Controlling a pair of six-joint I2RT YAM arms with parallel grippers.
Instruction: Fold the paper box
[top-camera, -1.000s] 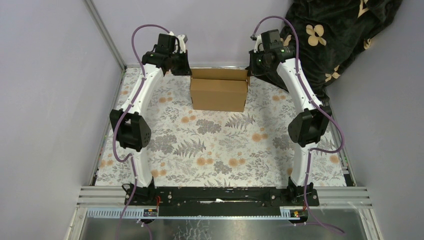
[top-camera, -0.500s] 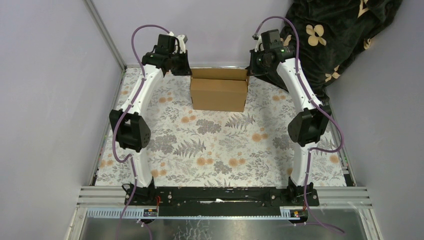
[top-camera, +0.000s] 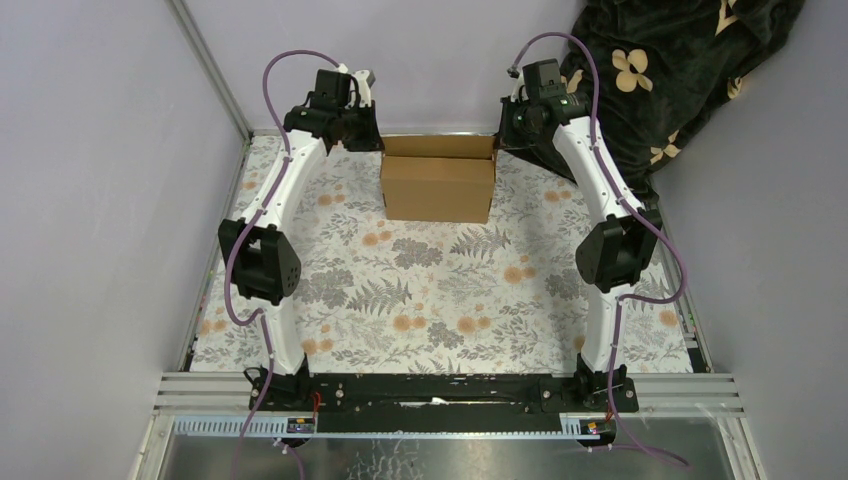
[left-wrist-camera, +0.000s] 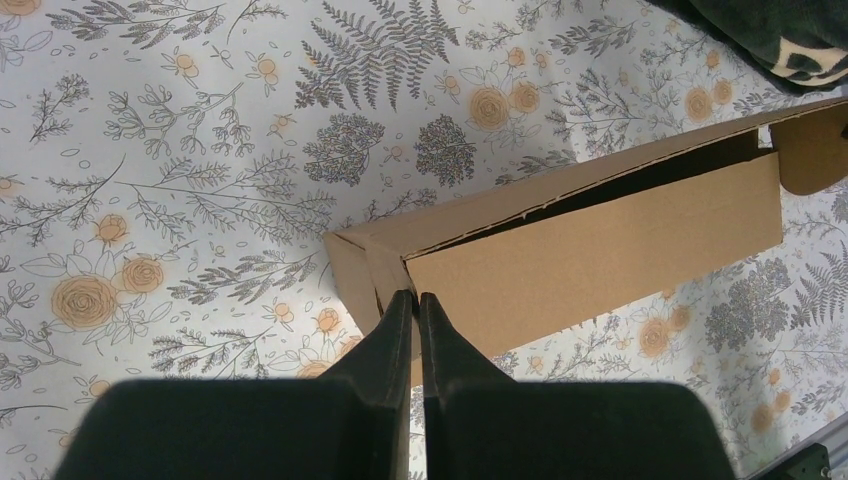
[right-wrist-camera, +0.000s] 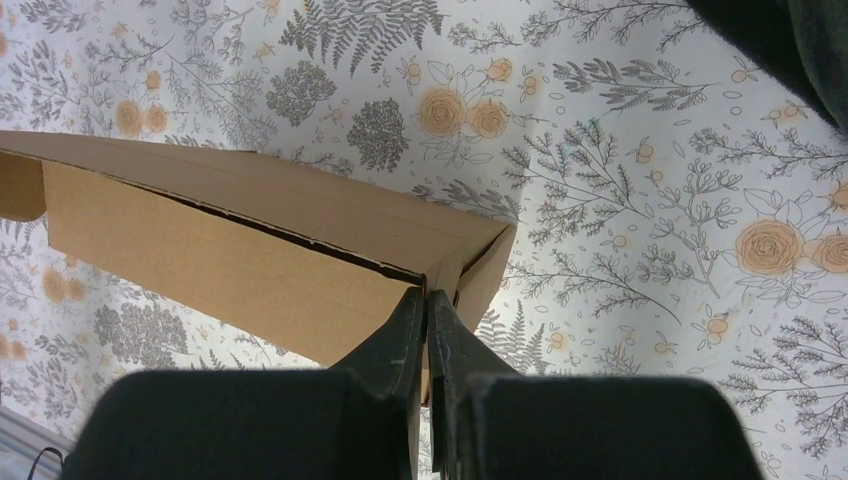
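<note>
The paper box (top-camera: 437, 186), plain brown cardboard, sits at the far middle of the table with its long front wall facing me and its top slightly open. My left gripper (top-camera: 368, 138) is at its left end and my right gripper (top-camera: 503, 135) at its right end. In the left wrist view the gripper (left-wrist-camera: 415, 297) is shut, its tips pinching the corner seam of the box (left-wrist-camera: 600, 250). The right wrist view shows that gripper (right-wrist-camera: 426, 293) shut the same way on the opposite corner of the box (right-wrist-camera: 220, 260). A dark slit runs along the lid.
A floral cloth (top-camera: 430, 300) covers the table. A dark blanket with pale flowers (top-camera: 680, 70) is heaped at the back right, just behind the right arm. Grey walls stand close on the left and at the back. A metal rail (top-camera: 450, 392) crosses the near edge.
The right wrist has shifted very slightly. The box and the left arm hold still.
</note>
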